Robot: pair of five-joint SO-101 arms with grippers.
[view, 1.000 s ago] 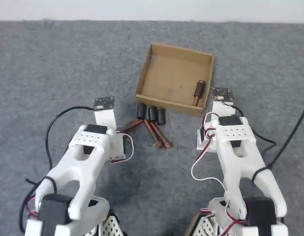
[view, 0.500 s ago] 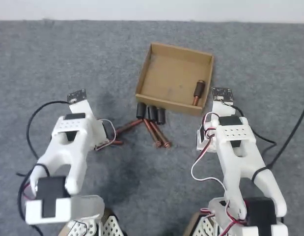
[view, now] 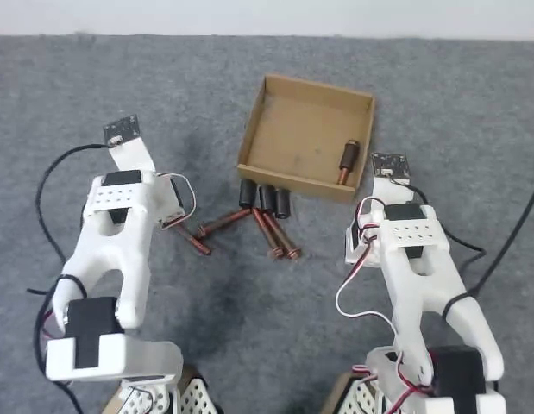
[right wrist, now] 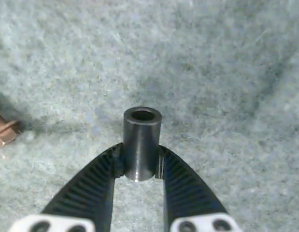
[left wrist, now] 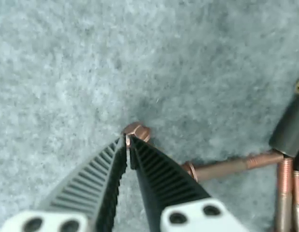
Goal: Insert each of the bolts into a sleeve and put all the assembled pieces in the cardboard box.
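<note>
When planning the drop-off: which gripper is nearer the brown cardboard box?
Right. The right gripper, shut on a black cylindrical sleeve, sits beside the near right corner of the brown cardboard box; the left gripper, shut beside a copper bolt, is farther off to its left.

The fuzzy felt worktop (view: 120, 86) is a mottled grey. The shallow cardboard box (view: 292, 183) is plain tan. The left end effector (left wrist: 126, 140) has black ribbed fingers on white mounts, with a copper-coloured hex-head bolt (left wrist: 136, 131) gleaming at the tips. The right end effector (right wrist: 139, 155) is ribbed black too, around a dull black metal sleeve (right wrist: 142, 140). The white plastic left arm (view: 120, 233) and white plastic right arm (view: 417, 254) carry red, white and black wires (view: 357, 285).
</note>
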